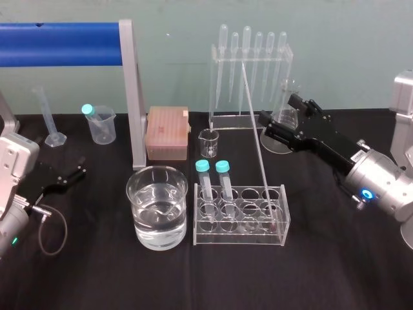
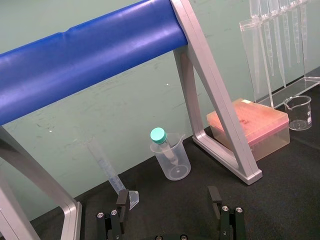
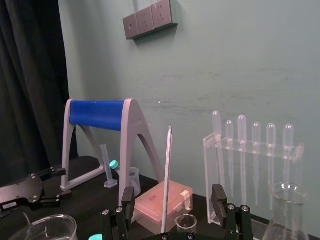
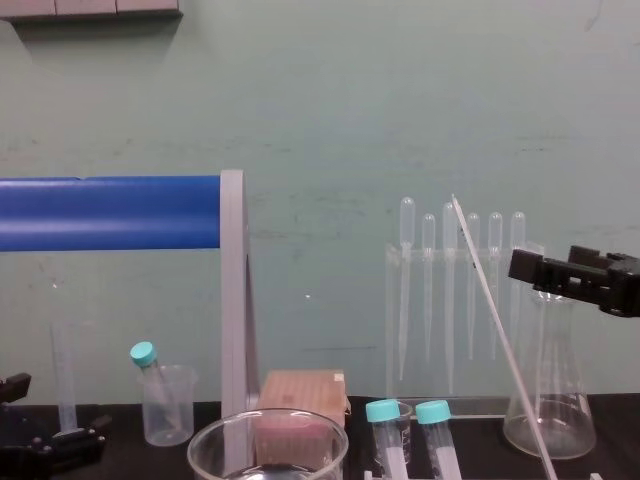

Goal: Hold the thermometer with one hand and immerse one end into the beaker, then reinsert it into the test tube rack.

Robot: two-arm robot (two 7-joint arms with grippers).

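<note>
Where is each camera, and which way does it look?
Head: high up, looking down at the beaker; left gripper and right gripper at the sides.
Chest: low, looking straight ahead; both grippers at its edges.
Left wrist: between its open fingers, facing the blue bar.
Right wrist: between its open fingers, facing the thermometer.
Head and chest share the thermometer.

We are looking at a laboratory setup. On the black-draped table (image 1: pixel 90 278) stand a clear test tube rack (image 1: pixel 239 240) with blue-capped tubes (image 1: pixel 222 184), plastic pipettes (image 1: pixel 251 45) hanging in an acrylic stand (image 1: pixel 212 84), a glass beaker (image 1: pixel 157 232) of water, a conical flask (image 4: pixel 560 420), a graduated cylinder (image 1: pixel 50 119) and a thermometer (image 1: pixel 258 135). The pink box (image 1: pixel 168 132) may hold pipette tips; we cannot quite tell.
</note>
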